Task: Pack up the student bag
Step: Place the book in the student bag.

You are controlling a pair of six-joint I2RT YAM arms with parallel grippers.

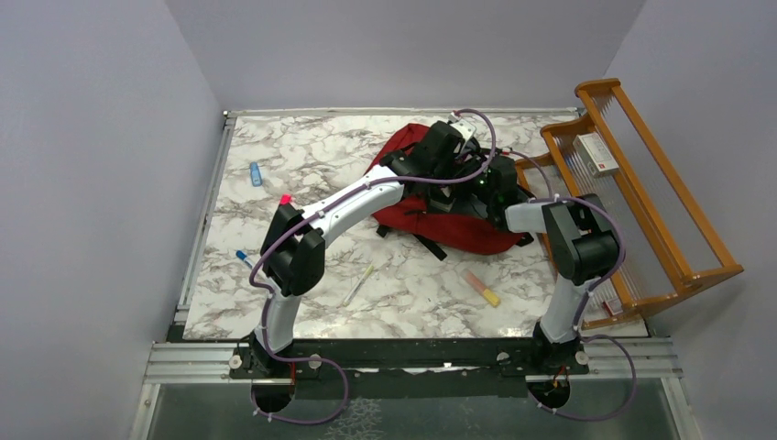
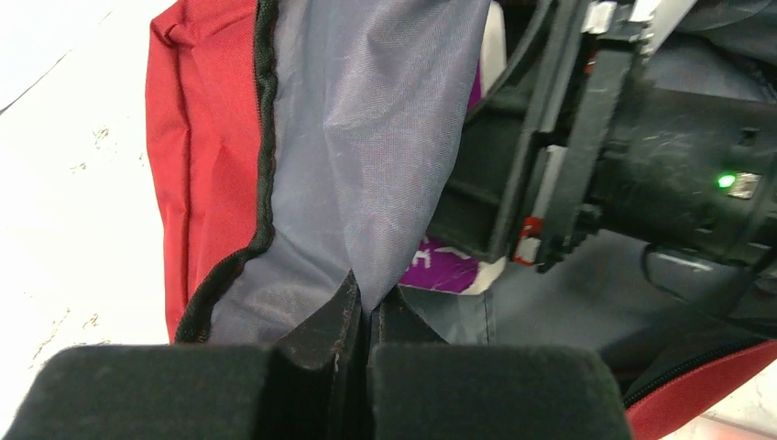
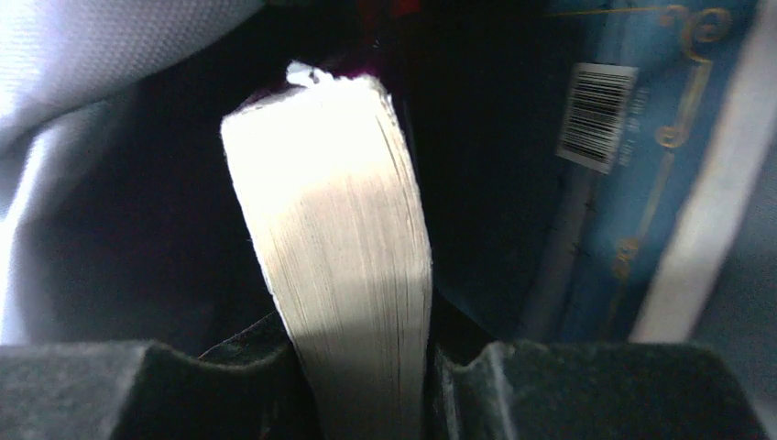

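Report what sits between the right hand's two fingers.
A book, page edges toward the camera, clamped by the fingers of the right hand, inside the student bag. The right wrist view shows it.

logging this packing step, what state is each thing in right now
student bag, lying on the table, unzipped
grey lining, pinched by the left pincer
left pincer, shut on the grey lining
right pincer, shut on the purple book, inside the bag
purple book, closed, gripped at its page edge
blue book, closed, inside the bag, not gripped
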